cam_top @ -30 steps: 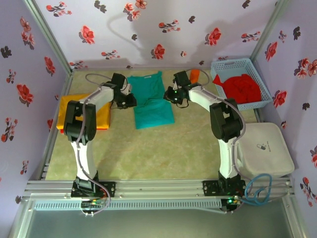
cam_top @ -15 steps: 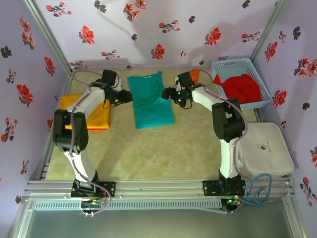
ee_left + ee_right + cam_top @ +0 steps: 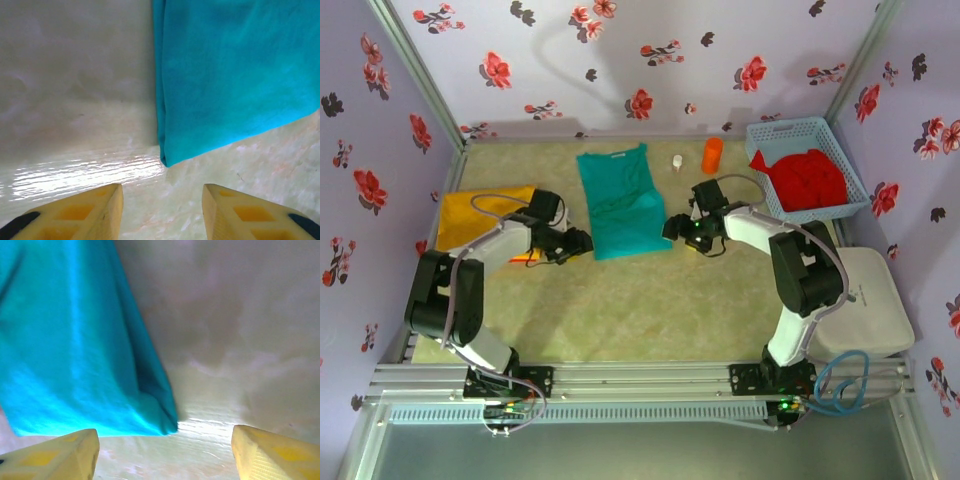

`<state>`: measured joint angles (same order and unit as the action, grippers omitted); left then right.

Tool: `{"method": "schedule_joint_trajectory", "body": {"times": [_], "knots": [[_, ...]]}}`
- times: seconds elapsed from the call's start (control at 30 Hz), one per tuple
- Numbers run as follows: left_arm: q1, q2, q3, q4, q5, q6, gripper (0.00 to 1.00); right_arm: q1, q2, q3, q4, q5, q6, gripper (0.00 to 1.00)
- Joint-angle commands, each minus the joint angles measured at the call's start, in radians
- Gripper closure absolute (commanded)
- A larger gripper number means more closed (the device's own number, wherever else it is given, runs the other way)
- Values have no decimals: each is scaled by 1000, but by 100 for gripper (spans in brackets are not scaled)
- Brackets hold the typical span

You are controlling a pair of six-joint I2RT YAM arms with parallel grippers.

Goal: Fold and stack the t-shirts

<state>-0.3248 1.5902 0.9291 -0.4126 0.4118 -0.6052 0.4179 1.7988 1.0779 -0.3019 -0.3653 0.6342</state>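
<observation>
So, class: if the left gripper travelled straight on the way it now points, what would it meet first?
Most likely the near corner of the teal t-shirt, which lies just ahead of the open left gripper, squarely in its path. How high the gripper rides above the cloth is unclear.

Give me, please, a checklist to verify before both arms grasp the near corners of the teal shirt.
1. Left jaws open, empty: ok.
2. Right jaws open, empty: ok.
3. Teal shirt lies flat, sides folded in: ok.
4. Its near left corner lies ahead, midway between left jaws: ok.
5. Its near right corner lies ahead, midway between right jaws: ok.
6. Jaws' height above table: cannot tell.
</observation>
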Motion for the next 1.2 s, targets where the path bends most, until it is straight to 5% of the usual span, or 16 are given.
{"method": "schedule_joint_trajectory", "body": {"times": [0.0, 0.33, 1.17], "knots": [[-30, 11, -9, 91, 20, -68, 55, 17, 3, -2, 29, 41, -22, 31], [-93, 158, 59, 128, -9, -118, 61, 70, 47, 51, -5, 122, -56, 35], [-111, 217, 166, -67, -148, -82, 60, 120, 120, 136, -75, 197, -122, 44]]}}
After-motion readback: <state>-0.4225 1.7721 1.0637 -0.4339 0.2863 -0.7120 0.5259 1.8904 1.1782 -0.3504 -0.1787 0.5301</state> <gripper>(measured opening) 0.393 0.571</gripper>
